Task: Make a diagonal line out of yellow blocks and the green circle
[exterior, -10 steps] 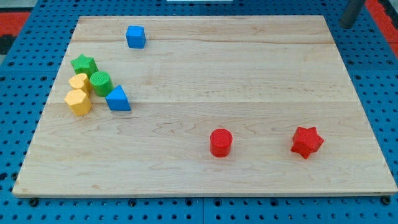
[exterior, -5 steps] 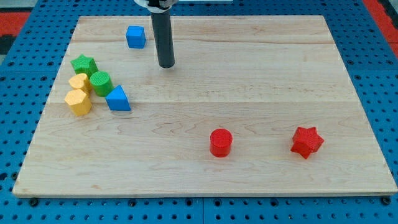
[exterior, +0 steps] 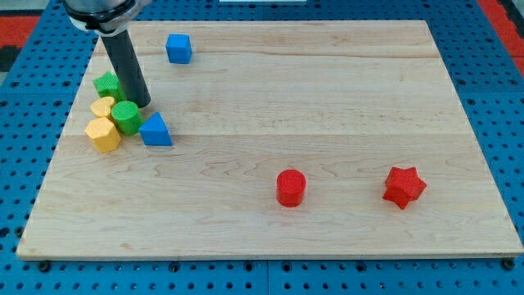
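While my tip (exterior: 142, 105) rests at the green circle's (exterior: 125, 117) upper right edge, holding nothing since it has no claw, two yellow blocks (exterior: 102, 133) (exterior: 103, 107) sit packed just left of it. I judge the diagonal rough, not finished. A green star (exterior: 107, 83) crowds above-left, a blue triangle (exterior: 155, 129) below-right. The board's (exterior: 327, 98) left edge is near; open wood lies right.

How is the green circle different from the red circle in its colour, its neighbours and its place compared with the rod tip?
The green circle is green; the red circle is red. The green circle sits packed among a yellow block, another yellow block and the blue triangle; the red circle stands alone. My tip is right beside the green circle, far from the red circle. Both are upright short cylinders.
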`<move>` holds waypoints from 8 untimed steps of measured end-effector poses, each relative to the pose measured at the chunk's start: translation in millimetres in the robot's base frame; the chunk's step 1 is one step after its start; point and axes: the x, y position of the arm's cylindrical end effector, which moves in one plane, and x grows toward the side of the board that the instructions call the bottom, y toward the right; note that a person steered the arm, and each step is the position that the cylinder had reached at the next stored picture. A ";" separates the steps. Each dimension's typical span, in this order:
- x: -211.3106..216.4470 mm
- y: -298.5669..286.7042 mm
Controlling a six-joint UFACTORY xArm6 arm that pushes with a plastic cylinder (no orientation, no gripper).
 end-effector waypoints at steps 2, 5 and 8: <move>-5.0 -2.4; -21.1 -58.3; 65.2 -63.8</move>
